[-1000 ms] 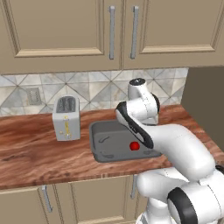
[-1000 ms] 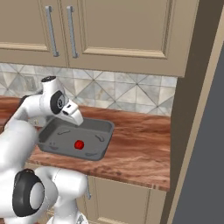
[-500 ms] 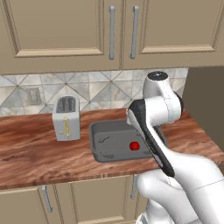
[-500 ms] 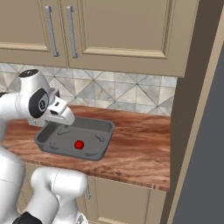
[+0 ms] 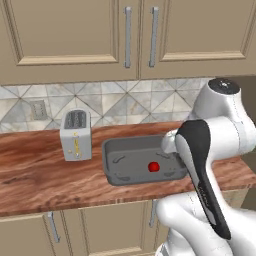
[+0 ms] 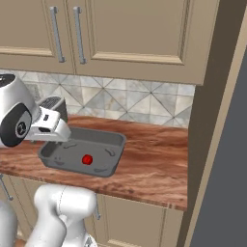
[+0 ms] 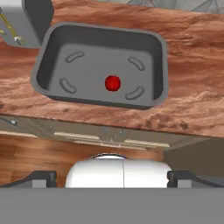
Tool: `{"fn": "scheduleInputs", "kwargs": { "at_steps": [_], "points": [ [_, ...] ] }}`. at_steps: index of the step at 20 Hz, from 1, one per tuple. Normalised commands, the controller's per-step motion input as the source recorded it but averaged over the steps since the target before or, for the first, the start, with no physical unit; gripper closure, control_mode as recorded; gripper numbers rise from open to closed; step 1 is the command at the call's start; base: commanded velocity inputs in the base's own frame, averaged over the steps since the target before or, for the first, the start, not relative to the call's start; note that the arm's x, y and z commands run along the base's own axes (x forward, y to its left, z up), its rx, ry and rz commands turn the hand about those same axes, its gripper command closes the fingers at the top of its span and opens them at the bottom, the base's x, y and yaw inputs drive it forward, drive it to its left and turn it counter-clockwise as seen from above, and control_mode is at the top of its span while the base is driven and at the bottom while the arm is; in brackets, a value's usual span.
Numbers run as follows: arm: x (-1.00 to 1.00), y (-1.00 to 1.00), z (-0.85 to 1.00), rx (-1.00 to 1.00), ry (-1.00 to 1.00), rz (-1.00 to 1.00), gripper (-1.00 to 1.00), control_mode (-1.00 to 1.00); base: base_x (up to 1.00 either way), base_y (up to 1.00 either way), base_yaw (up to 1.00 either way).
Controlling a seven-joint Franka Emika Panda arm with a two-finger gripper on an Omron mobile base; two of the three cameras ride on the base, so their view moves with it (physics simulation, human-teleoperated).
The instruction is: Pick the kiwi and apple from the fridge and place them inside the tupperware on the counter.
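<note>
Apple (image 7: 113, 82) sitting mid tupperware (image 7: 48, 52) on table (image 7: 192, 100), so half done. Fingers (image 7: 112, 178) spread wide, empty, free for kiwi run.

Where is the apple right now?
The apple lies near the middle of the tupperware's floor on the counter, right of the toaster in the left base view.

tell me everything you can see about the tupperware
The tupperware is a shallow dark grey rectangular tray with rounded corners, a flared rim and four short raised ridges on its floor; it looks like matte plastic. It sits flat on the wooden counter, to the right of the toaster and apart from it. Only the red apple lies inside, near the middle.
</note>
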Motion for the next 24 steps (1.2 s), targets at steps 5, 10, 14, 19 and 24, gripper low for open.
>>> {"fn": "scheduleInputs", "kwargs": {
  "at_steps": [5,10,14,19,24],
  "points": [
    [-0.56,-0.15,0.02,0.06,-0.16,-0.03,-1.0,-1.0,0.0,0.0,0.0],
    [-0.12,0.0,-0.03,0.0,-0.12,0.0,-1.0,-1.0,0.0,0.0,0.0],
    [-0.64,0.01,-0.14,-0.01,-0.36,-0.07,-1.0,-1.0,0.0,0.0,0.0],
    [0.0,0.0,0.0,0.0,0.0,0.0,-1.0,1.0,-0.83,0.19,-0.18],
    [0.0,0.0,0.0,0.0,0.0,0.0,-1.0,1.0,-0.89,0.3,-0.49]
  ]
}}
